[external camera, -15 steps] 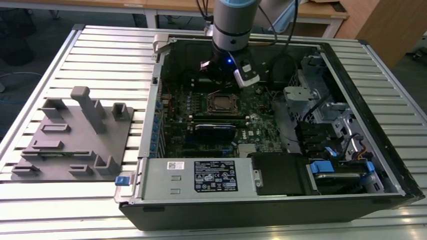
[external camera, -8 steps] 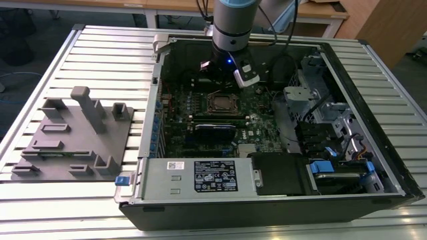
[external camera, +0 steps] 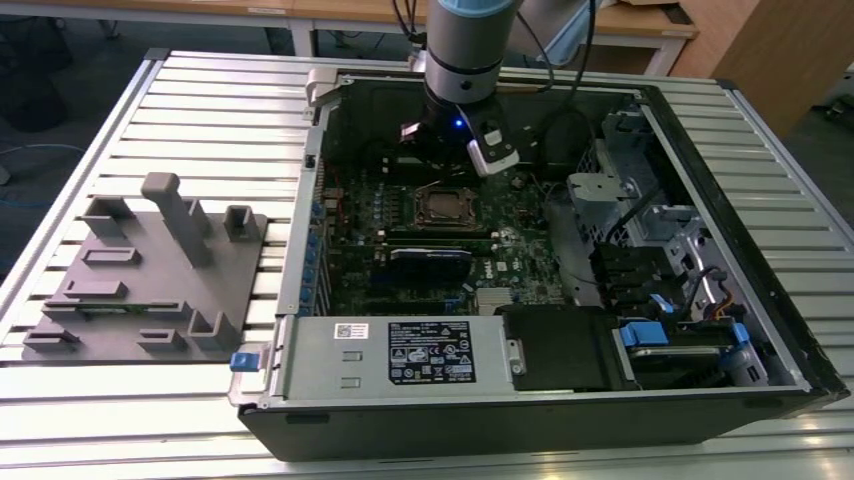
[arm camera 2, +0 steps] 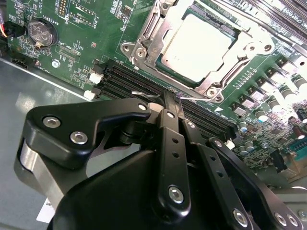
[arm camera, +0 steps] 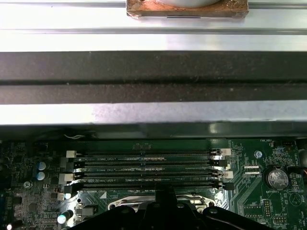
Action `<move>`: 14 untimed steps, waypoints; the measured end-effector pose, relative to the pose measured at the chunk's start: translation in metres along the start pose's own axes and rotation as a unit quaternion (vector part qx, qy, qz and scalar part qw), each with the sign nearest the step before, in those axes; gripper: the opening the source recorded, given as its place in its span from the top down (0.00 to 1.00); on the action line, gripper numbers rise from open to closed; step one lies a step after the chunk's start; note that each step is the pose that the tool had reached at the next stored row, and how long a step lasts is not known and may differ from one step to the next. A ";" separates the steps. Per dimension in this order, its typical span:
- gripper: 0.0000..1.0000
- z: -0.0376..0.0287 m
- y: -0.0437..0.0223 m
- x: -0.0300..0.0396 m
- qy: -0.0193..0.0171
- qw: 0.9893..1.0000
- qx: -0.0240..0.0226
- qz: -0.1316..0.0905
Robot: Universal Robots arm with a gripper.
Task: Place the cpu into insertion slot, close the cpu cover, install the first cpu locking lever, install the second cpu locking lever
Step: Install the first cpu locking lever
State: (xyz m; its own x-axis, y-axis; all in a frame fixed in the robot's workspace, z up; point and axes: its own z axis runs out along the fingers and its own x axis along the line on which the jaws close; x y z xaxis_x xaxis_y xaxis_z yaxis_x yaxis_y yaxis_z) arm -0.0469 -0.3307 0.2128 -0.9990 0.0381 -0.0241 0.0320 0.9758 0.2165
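Silvery-beige cpu (arm camera 2: 196,45) lay flat in the insertion slot (arm camera 2: 133,50), and the cpu cover (arm camera 2: 165,24) was down around it. The gripper (arm camera 2: 171,99) had its jaws closed together, empty, above the black memory slots (arm camera 2: 120,79) just beside the socket.

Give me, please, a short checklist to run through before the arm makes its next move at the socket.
1. cpu lying flat in the insertion slot: ok.
2. cpu cover down around the cpu face: ok, as far as it shows.
3. Locking levers hooked down: cannot tell; a thin metal rod lies near the tip of the gripper.
4. Gripper shut, fingers together: ok.
5. Gripper tip over the memory slots, beside the socket and not on it: ok.
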 end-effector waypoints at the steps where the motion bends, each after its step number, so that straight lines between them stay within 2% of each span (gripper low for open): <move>1: 0.90 0.0001 0.0000 0.0000 0.000 1.000 0.000 0.000; 14: 0.90 0.0043 -0.0010 0.0001 0.000 1.000 0.000 0.000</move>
State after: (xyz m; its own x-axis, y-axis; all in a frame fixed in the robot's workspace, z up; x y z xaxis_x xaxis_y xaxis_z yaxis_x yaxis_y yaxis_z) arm -0.0469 -0.3307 0.2083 -0.9990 0.0382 -0.0244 0.0320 0.9758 0.2165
